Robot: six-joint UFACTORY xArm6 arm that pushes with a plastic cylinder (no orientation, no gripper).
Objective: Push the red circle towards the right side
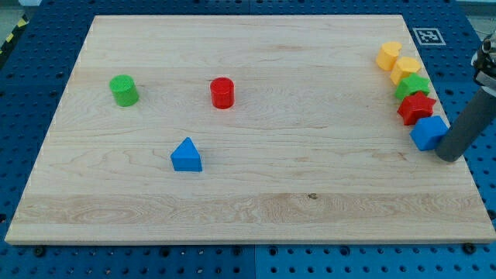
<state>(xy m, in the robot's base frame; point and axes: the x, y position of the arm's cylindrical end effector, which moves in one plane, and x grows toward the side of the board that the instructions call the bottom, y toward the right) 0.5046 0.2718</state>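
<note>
Rod rather than claw is what this arm ends in, so there is nothing to open, close or hold with; my tip (448, 157) rests at the view's right edge of the board, touching or just beside the blue block (428, 132), and well apart from the red circle. Going from largest to smallest: the wooden board (256, 209) fills nearly the whole view, pale and smooth-looking, so I judge that blocks will slide on it easily. Next, a column of five blocks runs down the view's right edge: two yellow blocks (389, 55) (404, 69), a green block (413, 85), a red star-like block (415, 108) and the blue block at the bottom, each touching or nearly touching the next. On the view's left half lie a blue triangle (187, 155), a green cylinder (124, 90) and the red circle (222, 92), which sits left of centre in the upper part of the board, standing alone. It looks like a small, rigid, light cylinder, not fragile. With no way to grasp it, the place to bear on it is its left face, at its middle; a round side will likely roll off an off-centre push and veer.
</note>
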